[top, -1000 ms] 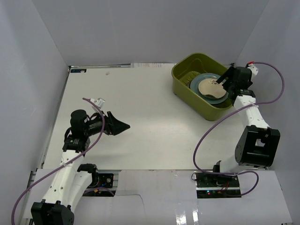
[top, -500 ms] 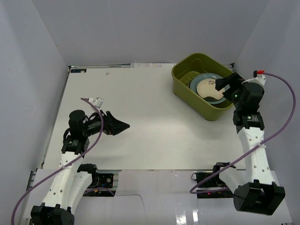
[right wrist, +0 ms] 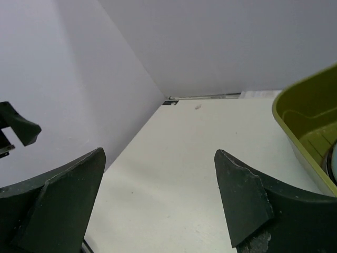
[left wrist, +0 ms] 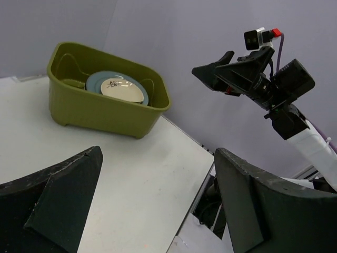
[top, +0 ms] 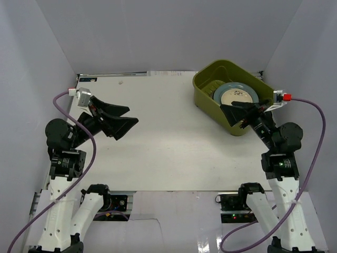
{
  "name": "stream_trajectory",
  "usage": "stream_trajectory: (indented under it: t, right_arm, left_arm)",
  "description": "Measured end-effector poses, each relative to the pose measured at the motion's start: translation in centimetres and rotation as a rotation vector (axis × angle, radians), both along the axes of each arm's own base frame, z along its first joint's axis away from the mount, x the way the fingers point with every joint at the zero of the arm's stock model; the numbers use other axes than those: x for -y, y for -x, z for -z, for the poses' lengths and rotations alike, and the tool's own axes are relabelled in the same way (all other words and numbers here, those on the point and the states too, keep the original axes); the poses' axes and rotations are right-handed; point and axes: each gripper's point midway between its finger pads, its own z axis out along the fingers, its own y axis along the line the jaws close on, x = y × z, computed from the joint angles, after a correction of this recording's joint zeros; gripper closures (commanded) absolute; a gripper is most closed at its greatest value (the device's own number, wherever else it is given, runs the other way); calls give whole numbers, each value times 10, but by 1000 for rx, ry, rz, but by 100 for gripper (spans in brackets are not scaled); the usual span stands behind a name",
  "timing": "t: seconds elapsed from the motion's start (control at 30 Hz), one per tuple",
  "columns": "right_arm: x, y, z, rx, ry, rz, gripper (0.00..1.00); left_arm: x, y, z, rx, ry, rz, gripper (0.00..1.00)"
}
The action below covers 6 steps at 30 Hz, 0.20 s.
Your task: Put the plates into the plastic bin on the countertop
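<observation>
Top external, stacked plates (top: 237, 97), lower ones partly covered

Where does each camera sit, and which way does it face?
Top: above and behind the arms, looking down on the countertop and bin; both arms show.
Left wrist: behind the left gripper, facing across to the bin and right gripper; own fingers below.
Right wrist: faces the left wall; own fingers below, left gripper's tip at the left edge.
Shared: all three show the bin.
</observation>
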Motion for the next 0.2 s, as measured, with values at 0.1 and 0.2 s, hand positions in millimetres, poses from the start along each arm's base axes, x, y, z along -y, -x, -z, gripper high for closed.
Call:
stream_trajectory:
  t: [0.1, 0.2]
  right_arm:
    - [-3, 15, -22, 82, 10, -28, 10]
    - [-3, 22, -36, 133, 26, -33, 10]
  left_arm:
    - [1, 1, -14, 38, 17, 5, 2]
    - [2, -4, -15, 36, 28, 12, 2]
